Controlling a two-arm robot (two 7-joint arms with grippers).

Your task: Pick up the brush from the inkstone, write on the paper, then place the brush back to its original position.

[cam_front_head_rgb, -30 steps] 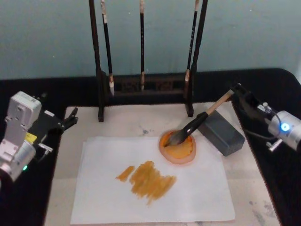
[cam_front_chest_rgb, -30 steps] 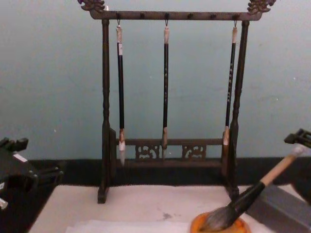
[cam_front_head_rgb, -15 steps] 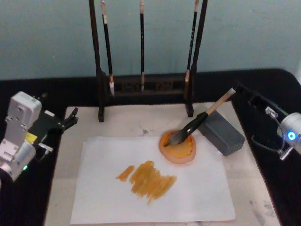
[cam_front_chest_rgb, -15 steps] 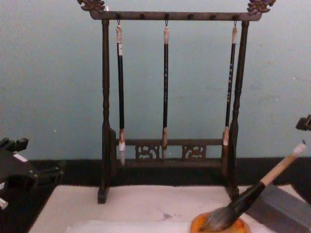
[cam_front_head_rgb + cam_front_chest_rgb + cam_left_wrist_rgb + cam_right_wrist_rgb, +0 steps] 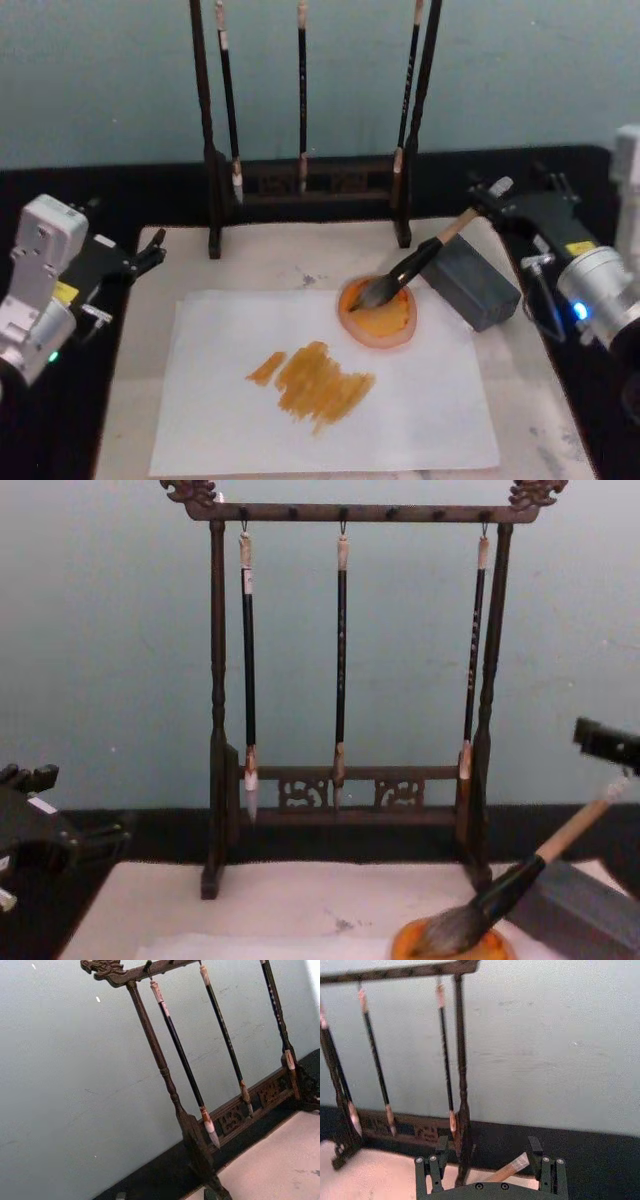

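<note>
Bamboo-handled brush (image 5: 420, 262) rests in inkstone (image 5: 378, 312), its cap between open right hand (image 5: 491, 1169).

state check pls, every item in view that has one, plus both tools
brush: bristles in dish, handle propped on grey block, ungripped
inkstone: orange ink inside
paper: flat, orange strokes on it
thin brushes: three, hanging on rack
right tool: open, straddling handle end
left tool: parked at table's left edge

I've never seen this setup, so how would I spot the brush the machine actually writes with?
Find the tall dark wooden rack at the back, then look down to the round orange dish on the white paper. The brush lies slanted with its bristles in that dish. Unlike the thin black brushes hanging on the rack, it is thick, with a tan handle.
</note>
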